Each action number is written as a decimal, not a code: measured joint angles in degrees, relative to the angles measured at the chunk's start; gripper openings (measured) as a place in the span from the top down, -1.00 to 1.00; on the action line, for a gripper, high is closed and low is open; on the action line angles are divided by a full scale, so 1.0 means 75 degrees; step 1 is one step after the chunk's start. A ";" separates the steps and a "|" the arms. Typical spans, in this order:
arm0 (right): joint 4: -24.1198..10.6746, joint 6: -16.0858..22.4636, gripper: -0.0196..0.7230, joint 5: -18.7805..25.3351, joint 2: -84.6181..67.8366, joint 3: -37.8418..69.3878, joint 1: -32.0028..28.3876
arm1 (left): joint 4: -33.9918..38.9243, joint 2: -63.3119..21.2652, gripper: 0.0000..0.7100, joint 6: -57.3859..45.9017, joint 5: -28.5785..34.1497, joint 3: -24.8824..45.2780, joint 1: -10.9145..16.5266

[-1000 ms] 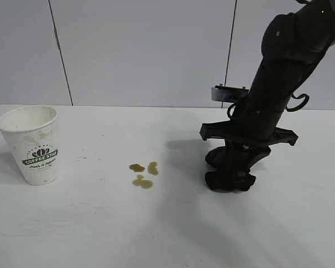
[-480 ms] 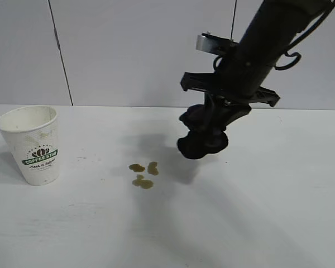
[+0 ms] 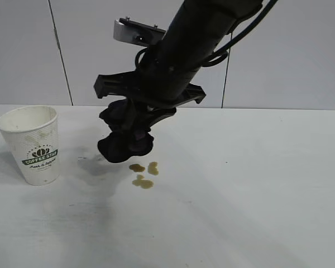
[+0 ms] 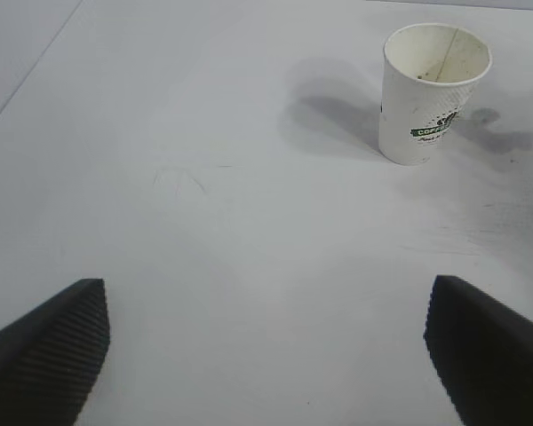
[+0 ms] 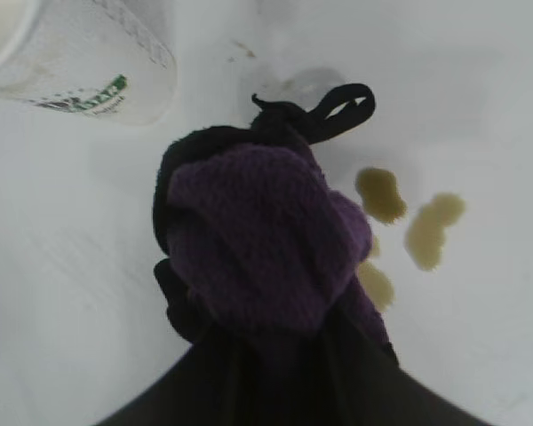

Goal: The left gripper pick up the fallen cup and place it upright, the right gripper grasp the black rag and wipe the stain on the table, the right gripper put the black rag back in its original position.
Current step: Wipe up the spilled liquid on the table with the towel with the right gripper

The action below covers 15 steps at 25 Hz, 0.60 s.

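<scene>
Since a second ago the right gripper has swung left across the table, fingers clamped on the black rag, held just above the stain. Farther left, the cup stands upright; the left gripper hovers, jaws apart

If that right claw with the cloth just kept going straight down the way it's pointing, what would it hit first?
Probably the table just beside the stain; the black rag held by the right gripper hangs slightly to the cup side.

Right tool clamped, arm slanting down from upper right — left tool fingers spread wide.
</scene>
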 joint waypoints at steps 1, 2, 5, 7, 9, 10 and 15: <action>0.0009 0.0008 0.66 -0.0091 0.0138 0.0000 0.0048 | 0.0000 0.0000 -0.96 0.0000 0.0000 0.0000 0.0000; 0.0009 0.0035 0.66 -0.0168 0.0268 0.0000 0.0084 | 0.0000 0.0000 -0.96 0.0000 0.0000 0.0000 0.0000; 0.0024 0.0199 0.66 -0.0263 0.0739 0.0000 0.0094 | 0.0000 0.0000 -0.96 0.0000 0.0000 0.0000 0.0000; 0.0017 0.0231 0.66 -0.0311 0.0972 0.0000 0.0094 | 0.0000 0.0000 -0.96 0.0000 0.0000 0.0000 0.0000; 0.0012 0.0237 0.66 -0.0331 0.1152 0.0000 0.0094 | 0.0000 0.0000 -0.96 0.0000 0.0000 0.0000 0.0000; 0.0003 0.0237 0.66 -0.0331 0.1204 0.0000 0.0094 | 0.0000 0.0000 -0.96 0.0000 0.0000 0.0000 0.0000; -0.0470 0.0288 0.66 -0.0331 0.1290 0.0000 0.0099 | 0.0000 0.0000 -0.96 0.0000 0.0000 0.0000 0.0000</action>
